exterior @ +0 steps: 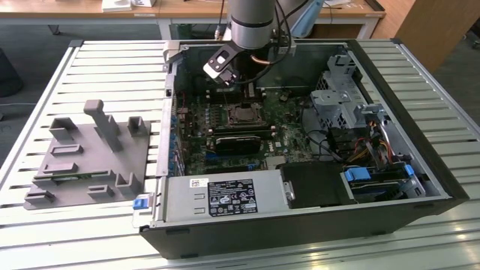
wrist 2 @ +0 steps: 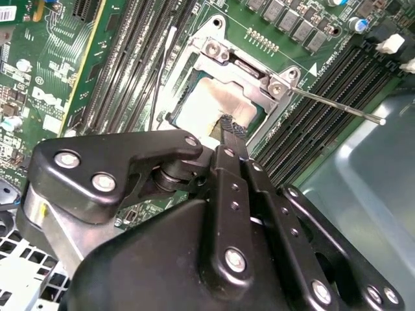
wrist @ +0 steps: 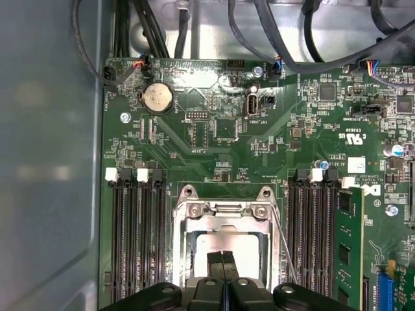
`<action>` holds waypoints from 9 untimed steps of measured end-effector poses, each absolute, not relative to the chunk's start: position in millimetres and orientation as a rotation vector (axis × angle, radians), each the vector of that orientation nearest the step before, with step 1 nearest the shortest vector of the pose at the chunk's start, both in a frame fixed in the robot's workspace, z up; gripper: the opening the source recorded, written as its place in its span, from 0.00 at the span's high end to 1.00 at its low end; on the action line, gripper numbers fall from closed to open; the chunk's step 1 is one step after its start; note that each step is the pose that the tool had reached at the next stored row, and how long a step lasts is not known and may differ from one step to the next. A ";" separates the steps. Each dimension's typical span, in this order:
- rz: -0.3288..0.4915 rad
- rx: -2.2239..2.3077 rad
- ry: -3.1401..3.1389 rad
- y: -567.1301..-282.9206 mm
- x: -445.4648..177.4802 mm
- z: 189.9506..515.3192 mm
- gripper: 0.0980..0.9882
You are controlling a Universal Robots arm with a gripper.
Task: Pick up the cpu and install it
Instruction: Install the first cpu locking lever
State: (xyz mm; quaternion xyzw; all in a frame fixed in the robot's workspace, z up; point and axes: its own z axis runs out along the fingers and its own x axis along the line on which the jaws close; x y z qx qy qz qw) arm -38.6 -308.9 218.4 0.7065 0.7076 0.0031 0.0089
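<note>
The cpu (wrist: 220, 242) lies flat in the motherboard socket, its pale silver top showing through the metal load frame (wrist: 224, 210). In the second wrist view the cpu (wrist 2: 198, 107) sits just beyond my black fingertips (wrist 2: 231, 127). My gripper (wrist: 222, 262) hangs right above the chip with its two fingers pressed together and nothing between them. In the exterior view the gripper (exterior: 241, 89) is inside the open computer case, over the socket (exterior: 241, 116). A thin metal lever (wrist 2: 337, 107) runs out from the frame's corner.
Memory slots (wrist: 136, 240) flank the socket on both sides. A dark block (exterior: 240, 143) sits below the socket, and a power supply (exterior: 225, 197) fills the case front. The drive cage (exterior: 338, 101) with cables is at the exterior view's right. A grey fixture plate (exterior: 86, 157) lies outside the case.
</note>
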 end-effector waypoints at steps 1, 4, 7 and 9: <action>0.010 2.207 2.210 -309.0 -38.6 218.9 0.99; 0.010 2.207 2.211 -308.9 -38.6 220.1 0.99; 0.009 2.207 2.210 -309.0 -38.6 220.8 0.99; 0.009 2.207 2.210 -309.0 -38.6 221.5 0.99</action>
